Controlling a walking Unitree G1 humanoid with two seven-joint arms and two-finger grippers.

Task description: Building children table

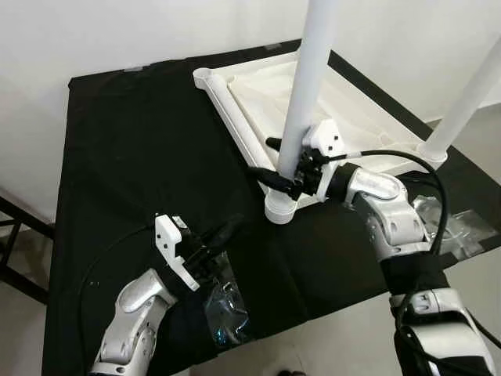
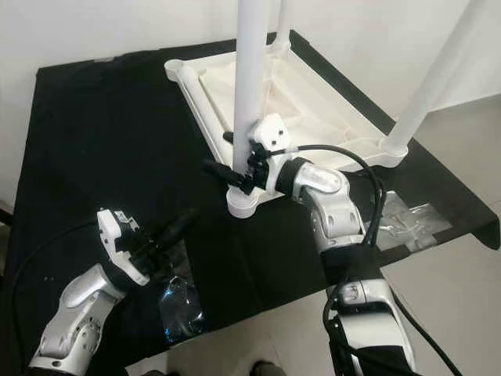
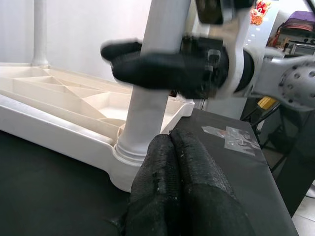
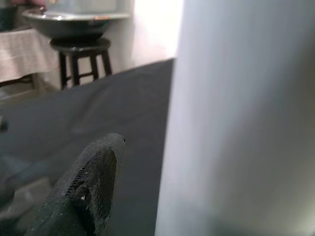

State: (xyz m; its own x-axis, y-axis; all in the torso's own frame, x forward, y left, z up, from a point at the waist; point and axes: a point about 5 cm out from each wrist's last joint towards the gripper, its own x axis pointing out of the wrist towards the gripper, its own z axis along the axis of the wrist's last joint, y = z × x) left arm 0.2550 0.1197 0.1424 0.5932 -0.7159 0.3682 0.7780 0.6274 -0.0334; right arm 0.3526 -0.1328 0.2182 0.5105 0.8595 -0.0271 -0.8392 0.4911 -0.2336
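Observation:
A white children's tabletop lies upside down on a table under a black cloth. A white leg stands upright in its near corner socket. My right gripper is open around this leg just above the socket, one black finger on each side. The right wrist view has the leg very close beside one of the fingers. A second leg stands in the right corner. My left gripper is shut and empty, low over the cloth, pointing at the near socket.
A clear plastic bag lies on the cloth beside my left gripper, near the front edge. Another clear bag lies at the right edge behind my right arm. A third leg rises at the tabletop's far side.

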